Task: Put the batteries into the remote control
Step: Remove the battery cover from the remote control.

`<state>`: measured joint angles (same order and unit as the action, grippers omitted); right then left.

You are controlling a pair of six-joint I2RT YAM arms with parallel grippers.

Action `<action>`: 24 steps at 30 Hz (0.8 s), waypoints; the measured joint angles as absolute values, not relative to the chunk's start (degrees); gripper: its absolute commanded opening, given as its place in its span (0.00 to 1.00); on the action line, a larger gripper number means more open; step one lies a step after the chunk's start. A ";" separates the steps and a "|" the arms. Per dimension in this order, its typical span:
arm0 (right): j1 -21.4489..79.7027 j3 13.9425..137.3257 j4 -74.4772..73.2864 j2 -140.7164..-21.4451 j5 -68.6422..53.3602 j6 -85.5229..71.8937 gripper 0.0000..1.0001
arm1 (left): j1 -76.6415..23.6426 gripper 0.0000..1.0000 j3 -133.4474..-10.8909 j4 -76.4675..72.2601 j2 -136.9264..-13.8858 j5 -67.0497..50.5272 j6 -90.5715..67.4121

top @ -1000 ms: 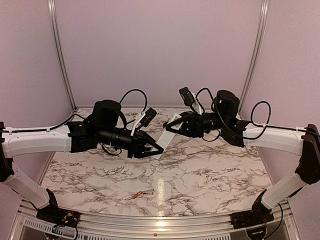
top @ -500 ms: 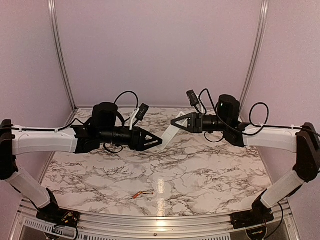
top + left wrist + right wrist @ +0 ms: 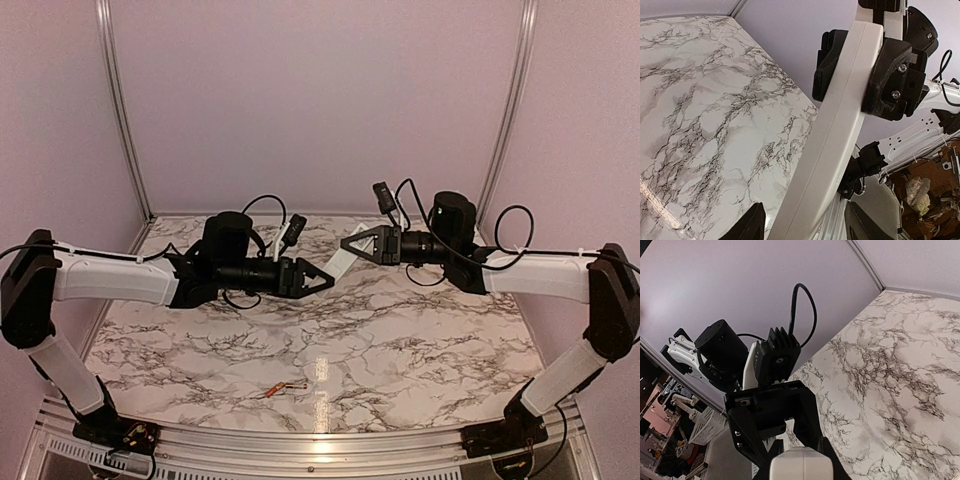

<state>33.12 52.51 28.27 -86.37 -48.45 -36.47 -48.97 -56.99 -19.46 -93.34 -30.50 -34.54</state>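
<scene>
Marble table (image 3: 430, 340) carries the batteries (image 3: 281, 390) near its 6 o'clock edge. Above mid-table the left gripper (image 3: 318, 279) has its jaws spread either side of the lower end of the remote control (image 3: 340, 262), and the right gripper (image 3: 352, 243), at 1 o'clock from it, clamps the upper end.

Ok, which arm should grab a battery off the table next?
Probably left. The left gripper stands open around the remote control, and the batteries lie left of centre by the front edge. The right gripper is shut on the remote control.
</scene>
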 measured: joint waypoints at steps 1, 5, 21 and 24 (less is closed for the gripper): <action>33.12 52.51 28.27 -86.37 -48.42 -36.47 0.02 | -48.95 0.53 -57.36 -19.68 -93.65 -30.50 -34.98; 33.12 52.49 28.27 -86.37 -48.31 -36.47 0.02 | -48.95 0.47 -58.57 -19.97 -94.67 -29.89 -36.14; 31.57 49.56 34.28 -85.54 -48.64 -40.38 0.01 | -48.51 0.43 -57.45 -21.32 -94.87 -29.89 -37.30; 30.85 49.17 35.90 -85.45 -48.69 -41.47 0.01 | -48.29 0.44 -57.14 -21.12 -94.87 -29.67 -37.34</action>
<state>30.85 49.17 35.90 -85.45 -48.69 -41.47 -48.29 -57.14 -21.12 -94.87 -29.67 -37.34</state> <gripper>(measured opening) 0.181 0.432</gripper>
